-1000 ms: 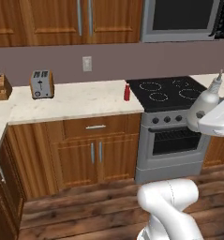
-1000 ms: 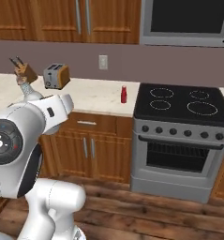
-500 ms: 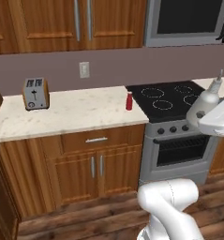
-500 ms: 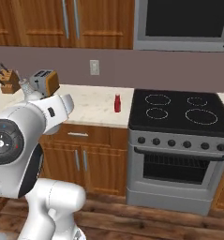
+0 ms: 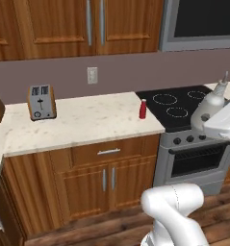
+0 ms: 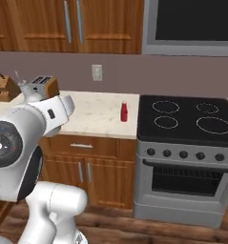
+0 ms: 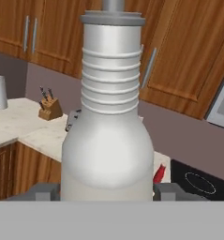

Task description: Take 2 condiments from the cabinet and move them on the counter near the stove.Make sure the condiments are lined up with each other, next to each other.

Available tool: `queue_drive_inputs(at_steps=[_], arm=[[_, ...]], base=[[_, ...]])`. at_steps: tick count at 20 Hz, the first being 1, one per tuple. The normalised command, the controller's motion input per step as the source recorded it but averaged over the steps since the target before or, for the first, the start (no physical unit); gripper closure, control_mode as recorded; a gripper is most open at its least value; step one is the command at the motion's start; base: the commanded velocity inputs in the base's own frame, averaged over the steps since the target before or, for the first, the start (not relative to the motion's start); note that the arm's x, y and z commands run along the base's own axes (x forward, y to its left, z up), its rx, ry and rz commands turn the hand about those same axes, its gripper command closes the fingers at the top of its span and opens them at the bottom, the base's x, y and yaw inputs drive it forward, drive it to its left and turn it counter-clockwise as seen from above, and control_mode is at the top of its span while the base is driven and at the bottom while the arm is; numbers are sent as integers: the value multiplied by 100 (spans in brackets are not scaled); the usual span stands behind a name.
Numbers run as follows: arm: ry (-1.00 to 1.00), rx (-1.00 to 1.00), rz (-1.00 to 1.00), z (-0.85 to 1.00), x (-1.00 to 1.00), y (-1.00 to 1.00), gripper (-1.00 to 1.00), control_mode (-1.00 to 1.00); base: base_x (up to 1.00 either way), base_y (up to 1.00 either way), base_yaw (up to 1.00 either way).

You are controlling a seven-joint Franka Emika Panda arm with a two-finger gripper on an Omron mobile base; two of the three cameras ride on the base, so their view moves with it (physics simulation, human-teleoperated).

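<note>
Your whitish pear-shaped squeeze bottle (image 7: 106, 140) has a wide rounded body, a ribbed neck, a grey collar and a thin pointed nozzle. In the left base view the same bottle (image 5: 210, 103) sits at the end of the white arm, in the air in front of the stainless-steel range with the black glass cooktop (image 5: 181, 103), not resting on anything.

Its long axis is close to upright, nozzle up, with a slight tilt in the left base view. In the hand view it runs straight up the frame from between the finger tips.

The two-finger gripper (image 7: 106, 192) is clamped on the lower body of the bottle: you see one dark finger tip (image 7: 45, 191) on each side, both against the bottle wall, jaws held apart by the width of the body.

The small red bottle with a pale cap (image 5: 142, 109) stands upright on the beige speckled stone-look countertop (image 5: 87, 122), near its right end, just beside the cooktop edge. In the right base view that red bottle (image 6: 124, 112) is likewise just left of the range. The two bottles are well apart.

Further left on the countertop you have a silver two-slot toaster (image 5: 41, 102).
</note>
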Motion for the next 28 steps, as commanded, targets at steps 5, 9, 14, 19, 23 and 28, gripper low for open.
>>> queue_drive_inputs(at_steps=[5, 9, 14, 19, 23, 28], arm=[[0, 0, 0, 0, 0, 0, 100, 100], [0, 0, 0, 0, 0, 0, 100, 100], [0, 0, 0, 0, 0, 0, 100, 100], [0, 0, 0, 0, 0, 0, 100, 100], [0, 0, 0, 0, 0, 0, 100, 100], [0, 0, 0, 0, 0, 0, 100, 100]], base=[[52, 23, -7], [56, 20, -8], [53, 25, -8], [41, 27, -7], [38, 26, -7], [38, 24, -7]])
